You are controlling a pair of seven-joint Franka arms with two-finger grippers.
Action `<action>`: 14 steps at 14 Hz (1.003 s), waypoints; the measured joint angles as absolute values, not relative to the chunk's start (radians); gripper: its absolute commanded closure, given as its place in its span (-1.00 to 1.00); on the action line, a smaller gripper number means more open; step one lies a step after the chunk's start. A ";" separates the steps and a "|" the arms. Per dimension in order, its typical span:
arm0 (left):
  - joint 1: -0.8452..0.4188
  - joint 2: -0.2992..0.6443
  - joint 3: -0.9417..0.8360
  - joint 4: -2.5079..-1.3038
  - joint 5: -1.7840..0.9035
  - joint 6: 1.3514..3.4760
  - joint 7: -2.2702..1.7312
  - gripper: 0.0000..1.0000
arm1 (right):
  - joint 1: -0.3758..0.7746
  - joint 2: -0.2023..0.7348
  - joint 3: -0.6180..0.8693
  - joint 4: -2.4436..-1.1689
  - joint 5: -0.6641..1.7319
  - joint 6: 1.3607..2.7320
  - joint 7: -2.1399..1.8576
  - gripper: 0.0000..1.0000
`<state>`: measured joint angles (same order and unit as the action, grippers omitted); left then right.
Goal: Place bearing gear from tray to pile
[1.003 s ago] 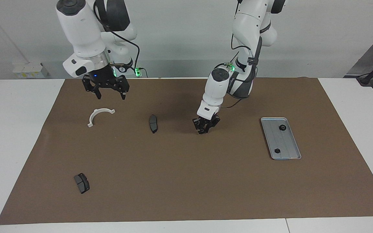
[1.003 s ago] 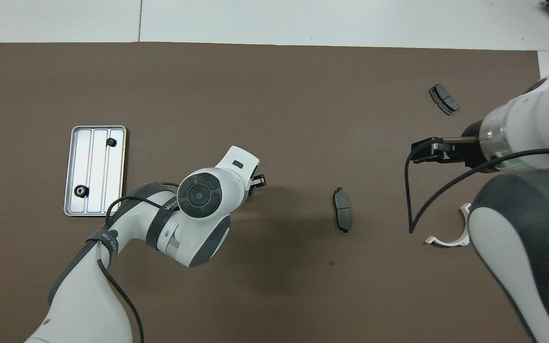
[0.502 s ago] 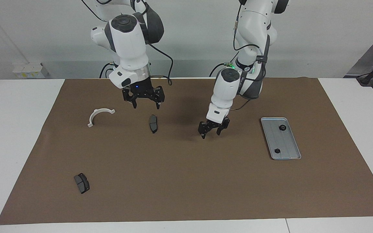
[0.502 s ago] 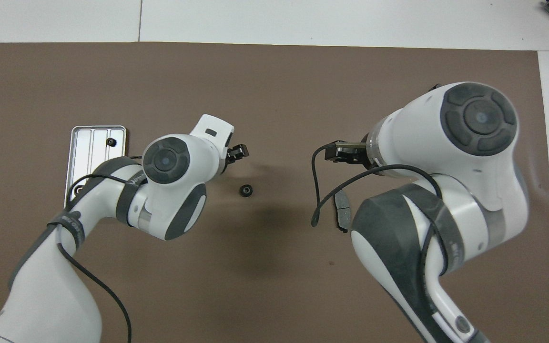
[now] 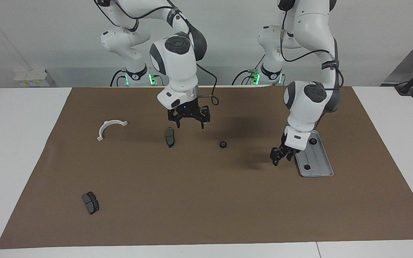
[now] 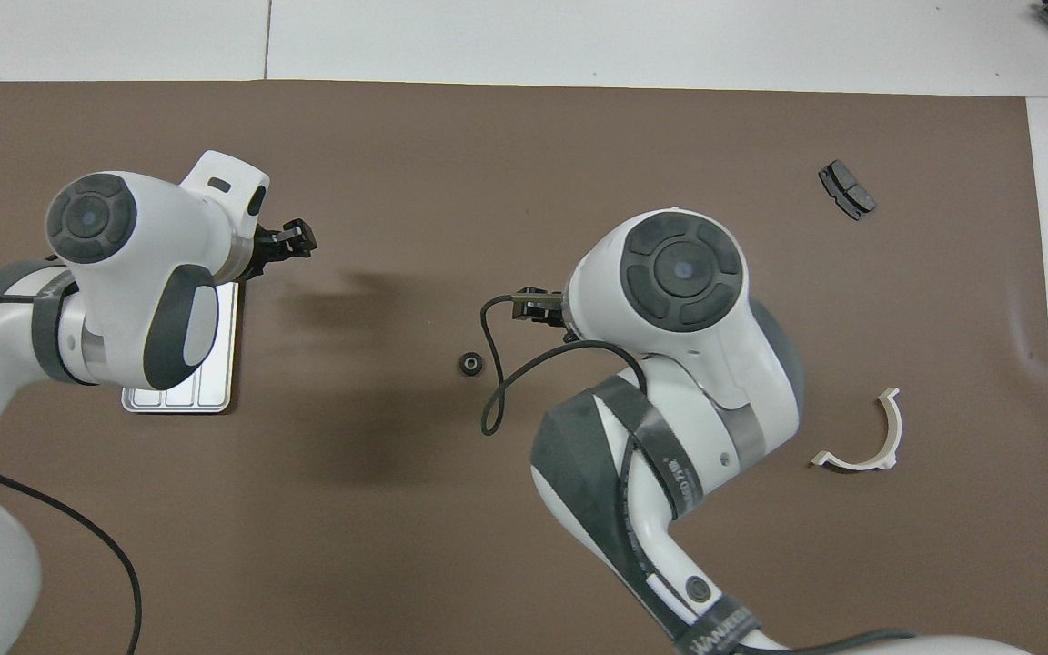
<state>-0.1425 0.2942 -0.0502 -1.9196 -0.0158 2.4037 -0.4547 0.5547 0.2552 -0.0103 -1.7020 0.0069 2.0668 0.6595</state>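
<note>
I am hanging my left gripper (image 5: 280,157), empty, over the mat just beside the tray (image 5: 319,164); its jaws are apart. My right gripper (image 5: 189,123) is hovering with jaws spread above the mat near a brake pad (image 5: 169,137). One bearing gear (image 5: 223,144) is lying on the mat mid-table; two (image 5: 313,141) are sitting in the tray. Risk: descending off-centre, I nudge the tray's rim and roll those gears.

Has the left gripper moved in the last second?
Yes. The left gripper has swung from the mat's middle, where a bearing gear now lies, toward the tray.
</note>
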 measured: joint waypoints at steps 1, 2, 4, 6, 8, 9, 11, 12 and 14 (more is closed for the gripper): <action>-0.114 0.294 -0.050 -1.925 -0.016 2.403 -0.417 -0.07 | 0.573 0.281 -0.010 -1.699 0.007 2.087 0.667 -1.00; -0.088 0.295 -0.050 -1.935 -0.016 2.403 -0.386 0.00 | 0.587 0.303 -0.010 -1.698 0.007 2.110 0.679 -1.00; -0.055 0.295 -0.051 -1.953 -0.016 2.403 -0.350 0.13 | 0.608 0.331 -0.011 -1.697 0.007 2.133 0.689 -1.00; -0.033 0.295 -0.051 -1.960 -0.016 2.405 -0.336 0.16 | 0.638 0.356 -0.011 -1.697 0.007 2.148 0.701 -1.00; -0.009 0.295 -0.051 -1.966 -0.016 2.423 -0.306 0.18 | 0.683 0.403 -0.011 -1.697 -0.016 2.189 0.729 -1.00; 0.000 0.296 -0.051 -1.970 -0.016 2.436 -0.292 0.18 | 0.697 0.430 -0.011 -1.697 -0.032 2.218 0.747 -1.00; 0.009 0.309 -0.051 -1.978 -0.016 2.477 -0.283 0.18 | 0.705 0.483 -0.011 -1.697 -0.042 2.266 0.757 -1.00; 0.009 0.317 -0.051 -1.979 -0.016 2.499 -0.283 0.18 | 0.707 0.501 -0.011 -1.697 -0.042 2.287 0.757 -1.00; 0.009 0.334 -0.052 -1.980 -0.016 2.522 -0.283 0.18 | 0.719 0.526 -0.011 -1.697 -0.042 2.317 0.757 -0.98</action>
